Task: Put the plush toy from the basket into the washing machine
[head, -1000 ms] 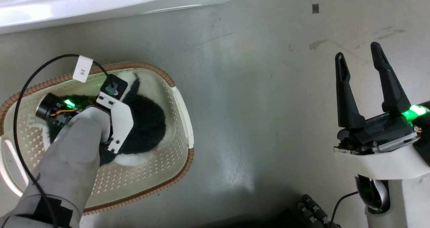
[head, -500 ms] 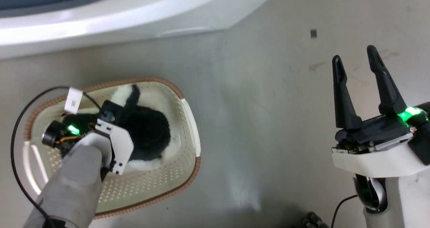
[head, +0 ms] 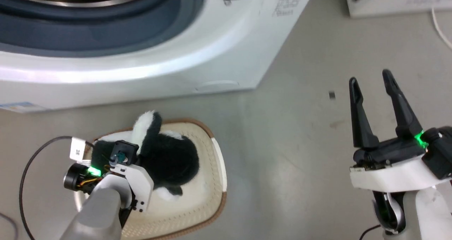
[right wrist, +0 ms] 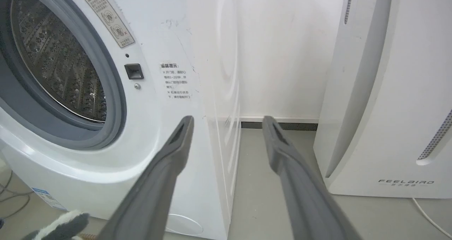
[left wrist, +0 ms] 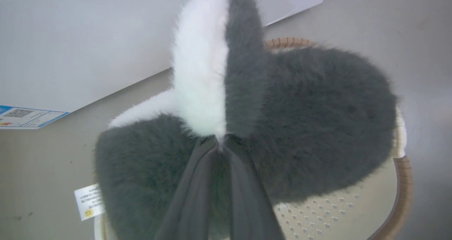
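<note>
At the left of the floor (head: 282,144) a black cable (head: 24,176) loops beside the left arm. The left jaws are closed into the plush toy (head: 173,158): in the left wrist view the two dark fingers (left wrist: 190,197) meet with their tips buried in the fur, right where a white strip joins the black. The toy hangs from that grip over the basket (head: 197,201), its black-and-white ear reaching past the far rim toward the washing machine (head: 141,70). A small white label (left wrist: 88,201) dangles off the toy's left side, out over the floor. Whether any fur touches the basket's perforated bottom cannot be told. The basket sits on the floor just before the machine's front. The grey door seal (right wrist: 113,91) lies open to view and the steel drum (right wrist: 60,63) shines behind it. A blue sticker (head: 17,107) marks the machine's lower left corner. Farther right the floor is bare but for a small dark speck (head: 331,95). The right jaws stand wide open and hold nothing, well apart from the basket, their fingers (head: 358,120) pointing at the gap between the machine and a white appliance (right wrist: 388,109) lettered FEELBIRD at the far right.
</note>
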